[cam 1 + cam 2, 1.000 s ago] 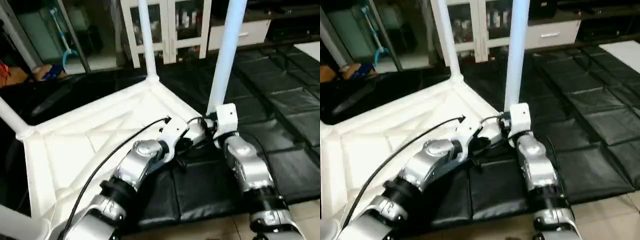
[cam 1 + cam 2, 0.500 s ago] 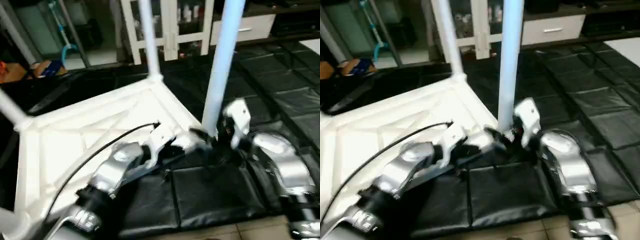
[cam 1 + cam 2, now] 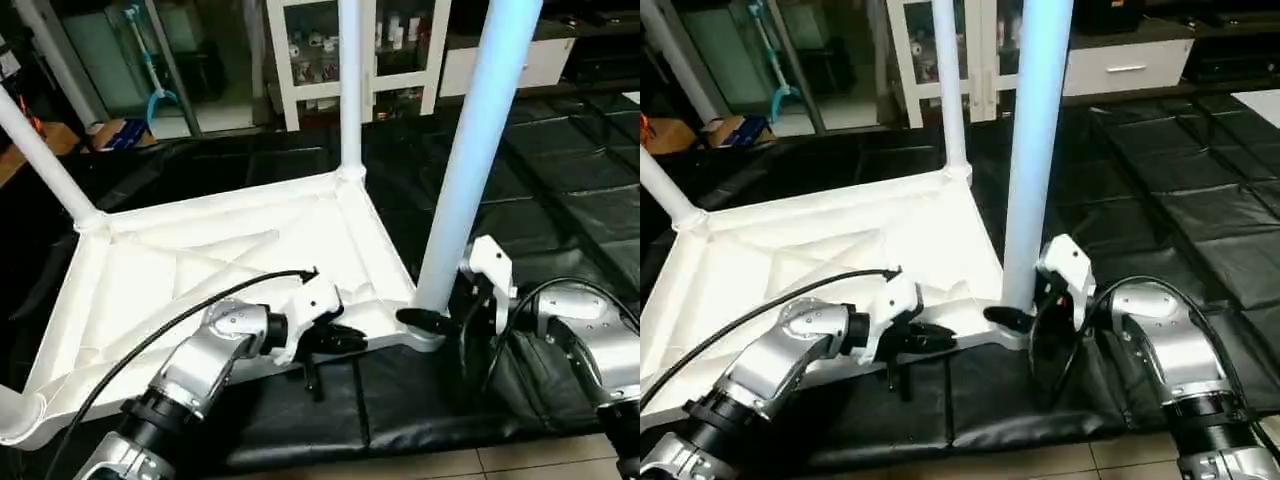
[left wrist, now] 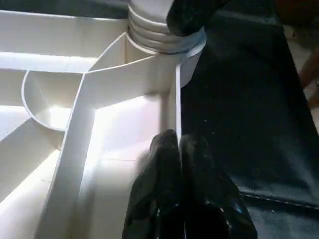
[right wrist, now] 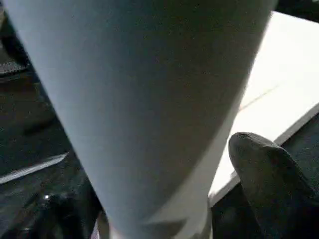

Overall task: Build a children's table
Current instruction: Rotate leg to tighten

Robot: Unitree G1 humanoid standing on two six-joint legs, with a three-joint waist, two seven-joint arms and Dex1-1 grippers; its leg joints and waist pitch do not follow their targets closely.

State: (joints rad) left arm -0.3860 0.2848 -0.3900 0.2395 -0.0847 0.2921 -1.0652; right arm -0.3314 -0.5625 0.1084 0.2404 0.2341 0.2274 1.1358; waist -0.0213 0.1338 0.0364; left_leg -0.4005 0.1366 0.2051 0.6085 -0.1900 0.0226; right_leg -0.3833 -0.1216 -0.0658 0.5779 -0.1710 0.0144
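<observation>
From the left eye view, the tabletop [image 3: 230, 270] lies upside down on the black floor mats [image 3: 560, 210], ribbed underside up, and the near-right leg [image 3: 470, 160] stands upright in its corner socket [image 3: 425, 325], long axis rising straight out of frame. The right hand [image 3: 455, 325] is down at the foot of that leg, one black finger reaching past the socket on the tabletop side, the other on the mat side, so the leg sits between them with the jaws spread wide; whether the pads actually press on it I can't tell. The left hand [image 3: 335, 340] sits at the tabletop's near edge, just left of that socket, fingers pinched together on the thin rim wall. The right hand is clearly the nearer one to the leg. Two more legs stand at the far corners, one [image 3: 349, 85] at the back and one [image 3: 45, 160] at far left, in front of a white glass-door cabinet [image 3: 400, 50]. The right eye view gives the same layout. Over to the left wrist view: the closed fingers [image 4: 172, 199] straddle the tabletop's rim wall, and the threaded collar of the socket shows just beyond, which the head views don't resolve. The right wrist view shows the leg looming right in front, one dark fingertip [image 5: 264, 174] beside it, tabletop edge behind. Judging by this, the leg looks seated, and any further seating would go through the right hand.
</observation>
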